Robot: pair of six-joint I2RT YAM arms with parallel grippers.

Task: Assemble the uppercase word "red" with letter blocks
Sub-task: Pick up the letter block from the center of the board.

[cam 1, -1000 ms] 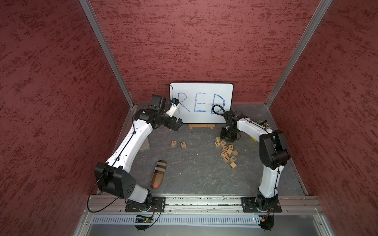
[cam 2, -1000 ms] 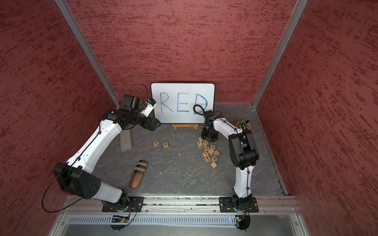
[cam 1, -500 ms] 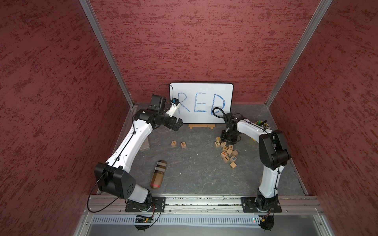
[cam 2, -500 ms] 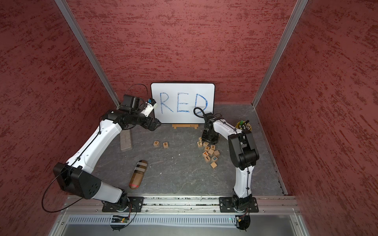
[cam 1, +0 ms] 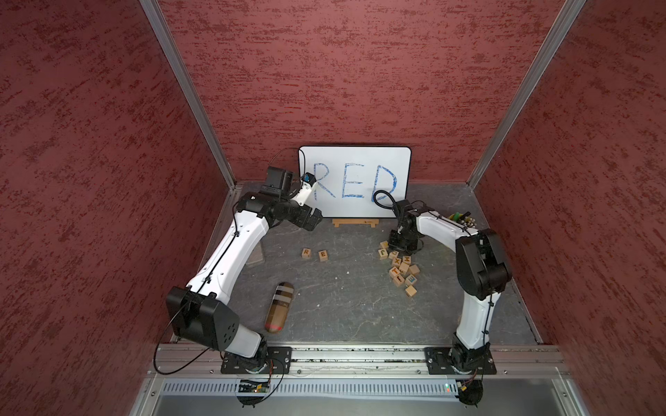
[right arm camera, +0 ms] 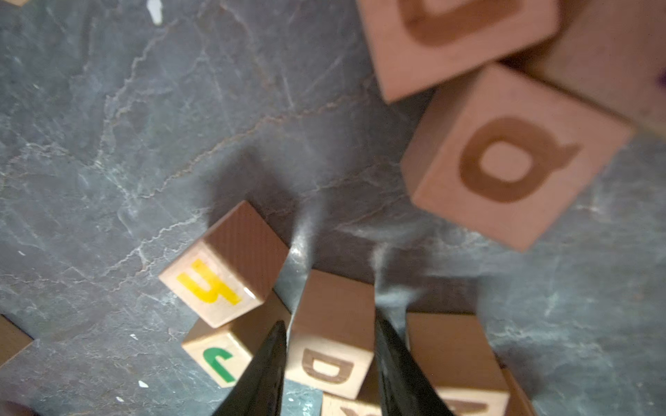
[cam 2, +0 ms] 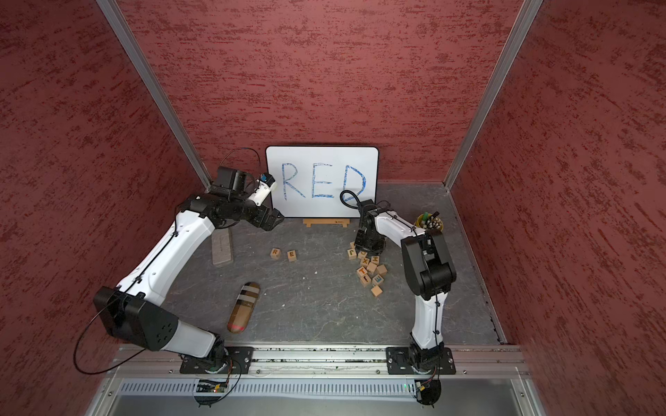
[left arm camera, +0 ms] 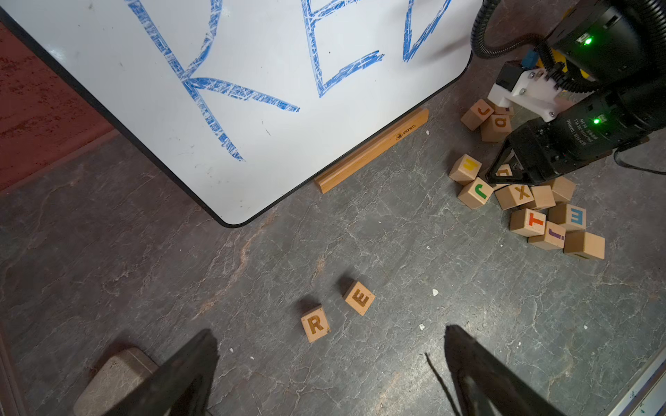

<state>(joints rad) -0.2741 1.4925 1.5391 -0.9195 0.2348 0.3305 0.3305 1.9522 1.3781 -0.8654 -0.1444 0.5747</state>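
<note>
Right wrist view: right gripper (right arm camera: pixel 329 322) is closing on the D block (right arm camera: pixel 329 363), in the pile before the D-end of the whiteboard (left arm camera: pixel 324 119). R block (left arm camera: pixel 315 324) and E block (left arm camera: pixel 359 298) lie before it; left gripper (left arm camera: pixel 329 332) gapes wide by its R-end.

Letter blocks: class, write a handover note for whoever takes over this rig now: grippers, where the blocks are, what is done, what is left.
Left gripper: open, empty, near the R block and E block.
Right gripper: fingers closing on the D block in the loose pile, not lifted.
Done: R and E side by side before the whiteboard.
Left: lift D, set it after E.
</note>
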